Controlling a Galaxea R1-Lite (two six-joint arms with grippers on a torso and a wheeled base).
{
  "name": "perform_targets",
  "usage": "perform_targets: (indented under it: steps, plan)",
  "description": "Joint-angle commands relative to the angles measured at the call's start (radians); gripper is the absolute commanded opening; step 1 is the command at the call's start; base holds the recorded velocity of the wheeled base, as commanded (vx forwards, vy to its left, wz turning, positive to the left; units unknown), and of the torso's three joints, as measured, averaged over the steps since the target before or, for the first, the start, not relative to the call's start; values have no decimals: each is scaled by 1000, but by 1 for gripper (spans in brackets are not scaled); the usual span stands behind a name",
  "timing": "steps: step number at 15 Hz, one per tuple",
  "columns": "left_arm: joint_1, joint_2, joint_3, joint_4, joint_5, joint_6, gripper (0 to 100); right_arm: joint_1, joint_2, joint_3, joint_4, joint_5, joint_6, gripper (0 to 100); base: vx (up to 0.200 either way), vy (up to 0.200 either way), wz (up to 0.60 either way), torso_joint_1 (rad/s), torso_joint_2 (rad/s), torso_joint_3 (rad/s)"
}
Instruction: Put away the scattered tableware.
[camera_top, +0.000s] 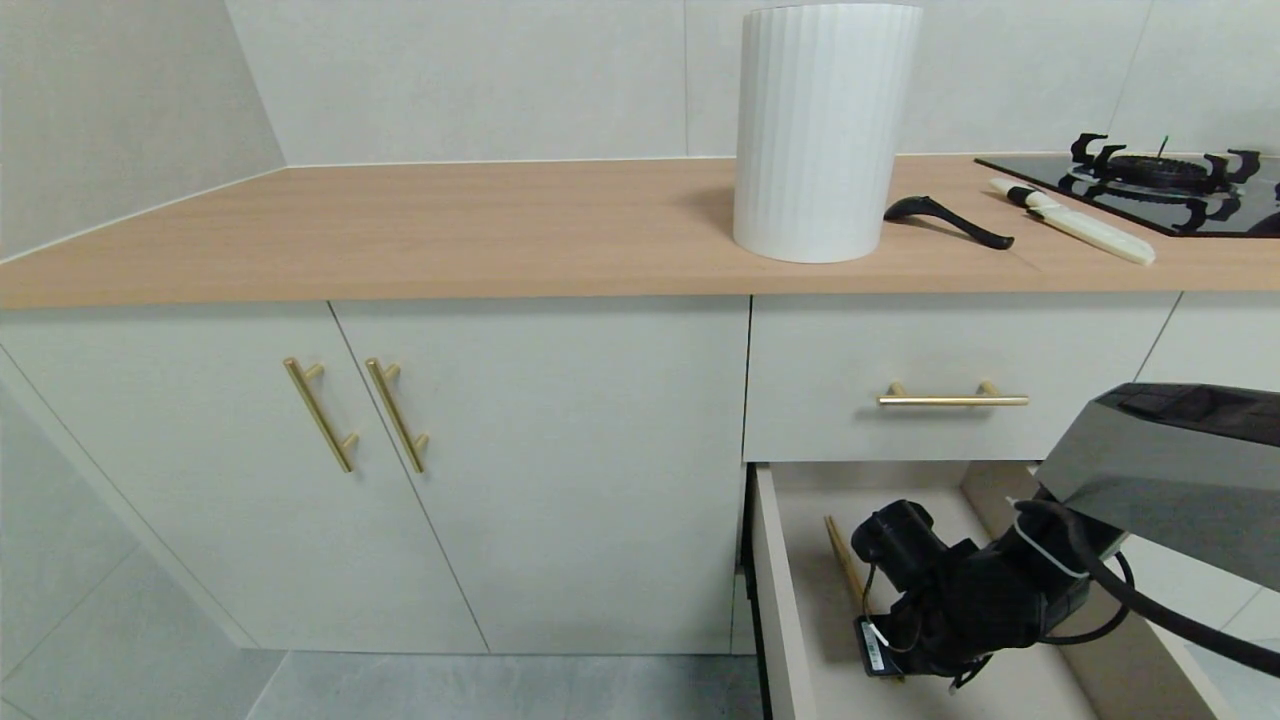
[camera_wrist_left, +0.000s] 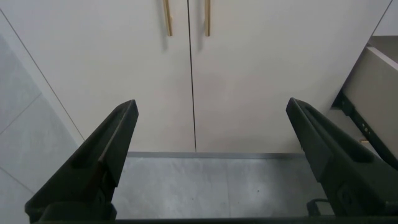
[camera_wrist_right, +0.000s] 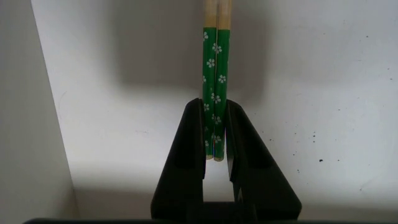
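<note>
A pair of green chopsticks (camera_wrist_right: 216, 74) with white flowers and pale wooden ends is held over the floor of the open lower drawer (camera_top: 775, 580). My right gripper (camera_wrist_right: 216, 109) is shut on their green end. From the head view the right gripper (camera_top: 890, 545) is down inside the drawer, with the chopsticks (camera_top: 843, 555) sticking out toward the drawer's back. On the countertop lie a black spoon (camera_top: 945, 220) and a white knife (camera_top: 1075, 222). My left gripper (camera_wrist_left: 211, 109) is open and holds nothing, low down facing the cabinet doors (camera_wrist_left: 193, 68).
A tall white ribbed container (camera_top: 822, 130) stands on the wooden counter beside the spoon. A black gas hob (camera_top: 1150, 180) is at the far right. The upper drawer with a brass handle (camera_top: 952, 400) is closed above the open one. Grey floor tiles lie below the cabinets.
</note>
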Motion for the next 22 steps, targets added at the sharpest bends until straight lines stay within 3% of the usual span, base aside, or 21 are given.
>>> perform_targets:
  steps: [1,2,3,9,16,22]
  plan:
    - [1,0,0,0,0,0,100,0,-1,0,0,0,0,0,0,0,0,0,0,0]
    - [1,0,0,0,0,0,100,0,0,0,0,-1,0,0,0,0,0,0,0,0]
    - [1,0,0,0,0,0,100,0,0,0,0,-1,0,100,0,0,0,0,0,0]
    - [1,0,0,0,0,0,100,0,-17,3,0,-1,0,100,0,0,0,0,0,0]
    - [-1,0,0,0,0,0,100,-3,-449,85,11,-16,-26,100,0,0,0,0,0,0]
    - [-1,0,0,0,0,0,100,-46,-770,120,9,-78,-167,100,0,0,0,0,0,0]
